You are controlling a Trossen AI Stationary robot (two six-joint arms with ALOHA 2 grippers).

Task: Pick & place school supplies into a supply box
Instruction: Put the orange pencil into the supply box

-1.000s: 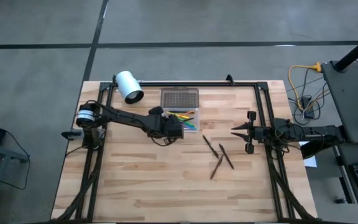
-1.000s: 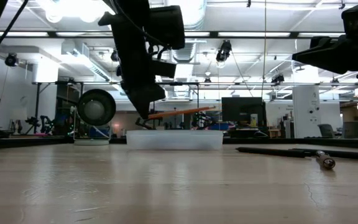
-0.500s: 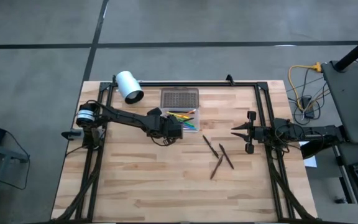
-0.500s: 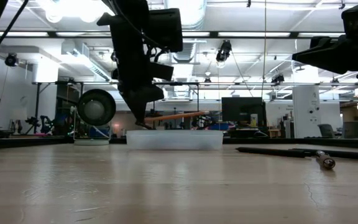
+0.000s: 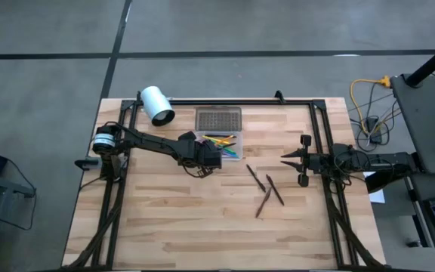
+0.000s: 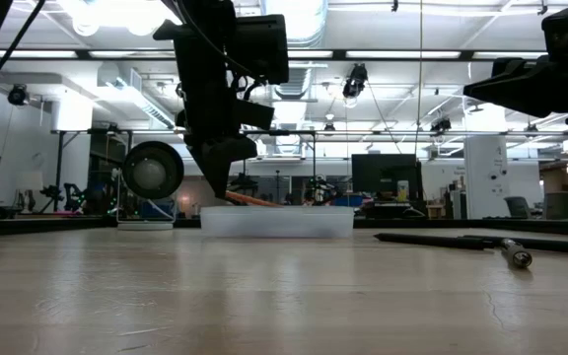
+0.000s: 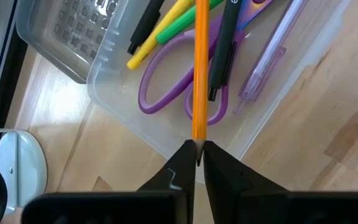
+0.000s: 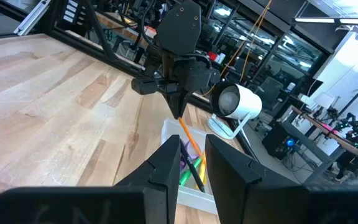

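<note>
High view: my left pincer (image 5: 219,156) sits at the near side of the supply box (image 5: 222,146), which lies toward the far edge of the desk (image 5: 202,227), with its grey dotted lid (image 5: 218,119) just beyond it. Coloured pens show inside the box. Three dark pencils (image 5: 266,190) lie loose on the desk between the box and my right pincer (image 5: 285,158), which waits near the right edge.

Low view: the left pincer (image 6: 223,182) hangs over the box's (image 6: 277,221) left end. The orange pencil (image 6: 252,200) slants down from it into the box, a tilt the high view does not reveal. A dark pencil (image 6: 452,242) lies flat on the desk at the right.

Left wrist view: my fingers (image 7: 176,176) are pressed together on the tip of the orange pencil (image 7: 200,74), whose long axis runs straight away from me across the box (image 7: 114,81). Under it lie purple-handled scissors (image 7: 166,84), a yellow pen (image 7: 160,31), a green pen (image 7: 179,28), black pens (image 7: 222,56) and a clear purple pen (image 7: 266,65). The lid (image 7: 64,34) touches the box's far wall.

Right wrist view: my right fingers (image 8: 166,165) stand spread, holding nothing. Farther off, the left pincer (image 8: 179,112) holds the orange pencil (image 8: 190,140) slanting into the box (image 8: 188,186), beside a white cylinder (image 8: 238,106).
</note>
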